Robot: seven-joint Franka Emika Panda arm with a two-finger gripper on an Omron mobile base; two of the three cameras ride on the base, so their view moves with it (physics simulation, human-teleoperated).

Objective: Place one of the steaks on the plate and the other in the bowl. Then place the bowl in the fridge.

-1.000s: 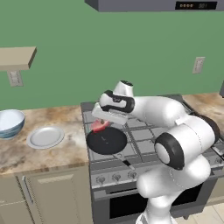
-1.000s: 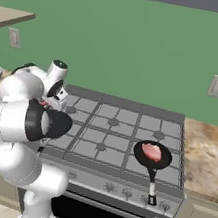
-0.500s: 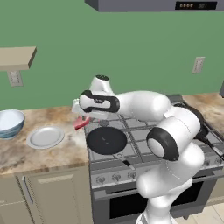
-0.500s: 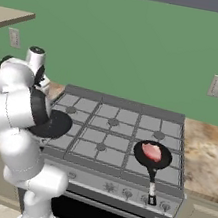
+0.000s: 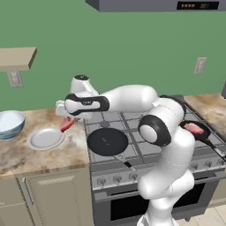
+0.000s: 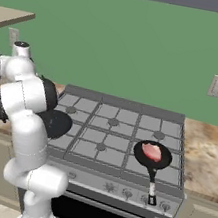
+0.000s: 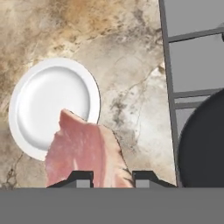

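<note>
Gripping a steak (image 7: 85, 153) between its two dark finger tips, the claw (image 7: 111, 178) is closed on the meat, which hangs out ahead of it in the hand view. In the left base view the claw (image 5: 65, 115) sits above the counter (image 5: 53, 154) with the steak (image 5: 67, 125) dangling just below it as a red strip.

Directly beneath and a little ahead of the claw lies the plate (image 7: 43, 103); the steak's far edge overlaps its rim in the hand view, though whether meat and plate touch cannot be told. In the left base view the plate (image 5: 45, 138) rests on the marbled counter just below and to one side of the claw, bare.

Off to the other side of the claw, on the nearest stove burner, sits a black frying pan (image 5: 107, 141), its dark curve also showing at the hand view's edge (image 7: 203, 144).

Beyond the plate, farther from the claw along the counter, stands the bowl (image 5: 9, 124), blue outside and white inside.

Far across the stove (image 6: 117, 133) from the claw, a second frying pan (image 6: 152, 156) holds the other steak (image 6: 150, 151), also seen in the left base view (image 5: 191, 128).
</note>
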